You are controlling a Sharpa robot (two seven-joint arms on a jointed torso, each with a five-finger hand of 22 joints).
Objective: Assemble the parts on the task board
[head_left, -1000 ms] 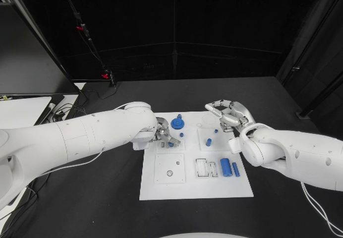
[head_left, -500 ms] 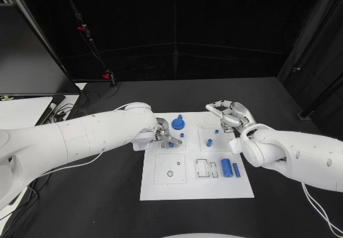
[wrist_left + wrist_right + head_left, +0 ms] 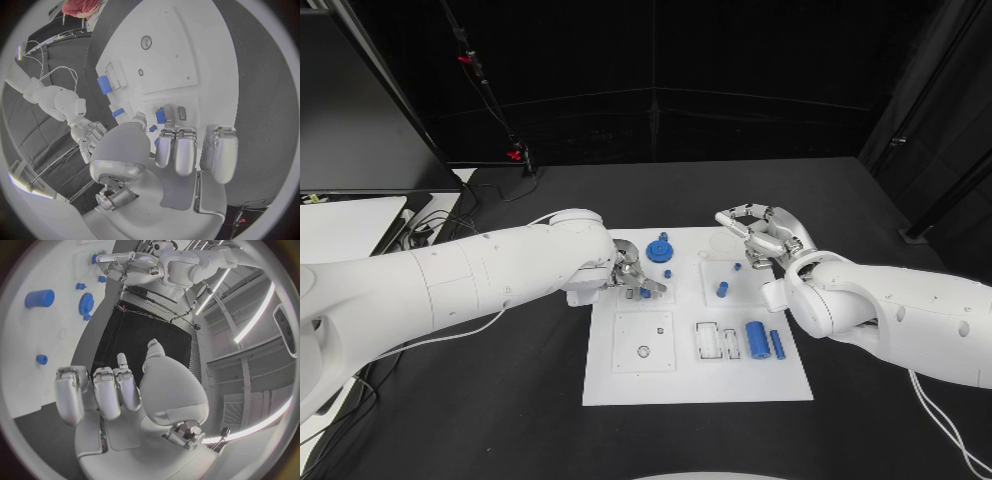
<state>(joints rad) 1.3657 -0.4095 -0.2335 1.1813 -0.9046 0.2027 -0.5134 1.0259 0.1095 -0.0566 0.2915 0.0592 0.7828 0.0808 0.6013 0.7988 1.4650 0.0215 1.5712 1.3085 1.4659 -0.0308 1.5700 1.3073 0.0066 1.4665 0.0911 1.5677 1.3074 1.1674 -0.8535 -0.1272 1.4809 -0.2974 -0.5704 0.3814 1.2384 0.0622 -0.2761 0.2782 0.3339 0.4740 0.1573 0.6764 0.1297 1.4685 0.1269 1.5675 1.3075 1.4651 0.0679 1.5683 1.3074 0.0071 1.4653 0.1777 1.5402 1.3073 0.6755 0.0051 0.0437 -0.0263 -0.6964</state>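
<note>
The white task board (image 3: 678, 375) lies in the middle of the table. My left hand (image 3: 632, 279) hovers over its upper left panel, and a small blue part (image 3: 160, 116) sits below its fingertips close to a dark slot. My right hand (image 3: 762, 236) hovers over the board's upper right corner, fingers loosely bent and holding nothing (image 3: 106, 390). A blue gear (image 3: 658, 250) stands between the two hands. Small blue pegs (image 3: 721, 288) stand in the upper right panel. A blue cylinder (image 3: 756, 337) and a thin blue rod (image 3: 776, 343) lie at the board's right side.
Black table (image 3: 502, 400) surrounds the board on all sides. A white surface with cables (image 3: 358, 220) sits at the far left. Empty outlined recesses (image 3: 715, 340) and a round hole (image 3: 642, 350) mark the board's lower panels.
The left hand's fingers have stayed still over the upper left panel, and a small blue part still shows at its fingertips. The right hand has barely moved.
</note>
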